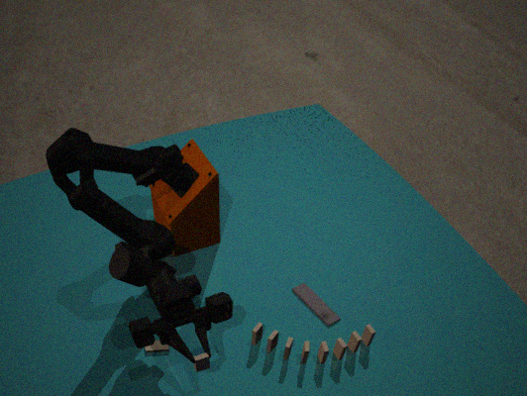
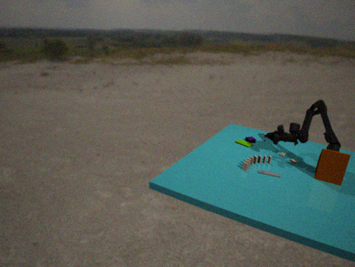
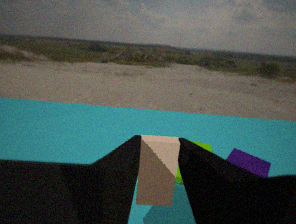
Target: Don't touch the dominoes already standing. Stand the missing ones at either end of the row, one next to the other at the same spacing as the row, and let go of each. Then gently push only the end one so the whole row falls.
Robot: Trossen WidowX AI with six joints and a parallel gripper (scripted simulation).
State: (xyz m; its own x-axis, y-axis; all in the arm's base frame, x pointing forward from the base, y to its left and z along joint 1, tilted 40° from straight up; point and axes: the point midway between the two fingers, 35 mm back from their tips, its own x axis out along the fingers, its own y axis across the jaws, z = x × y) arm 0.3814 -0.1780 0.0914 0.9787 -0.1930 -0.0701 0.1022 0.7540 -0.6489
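Note:
A curved row of several tan dominoes (image 1: 312, 344) (image 2: 255, 159) stands on the teal table (image 1: 322, 198) (image 2: 233, 200) well in from its edges. My gripper (image 1: 200, 355) (image 2: 267, 135) (image 3: 158, 142) is shut on one tan domino (image 1: 201, 361) (image 3: 156, 175) and holds it above the table, to the left of the row's left end and apart from it. In the wrist view the domino sits upright between the two dark fingers. Another loose domino (image 1: 157, 347) lies flat just left of the gripper. In the exterior view two flat dominoes (image 2: 282, 154) (image 2: 293, 161) show.
A grey flat slab (image 1: 315, 304) (image 2: 268, 173) lies just behind the row. An orange box (image 1: 190, 208) (image 2: 331, 166) stands by the arm's base. A green flat piece (image 2: 243, 143) (image 3: 200, 146) and a purple block (image 2: 250, 139) (image 3: 248, 162) lie beyond the gripper.

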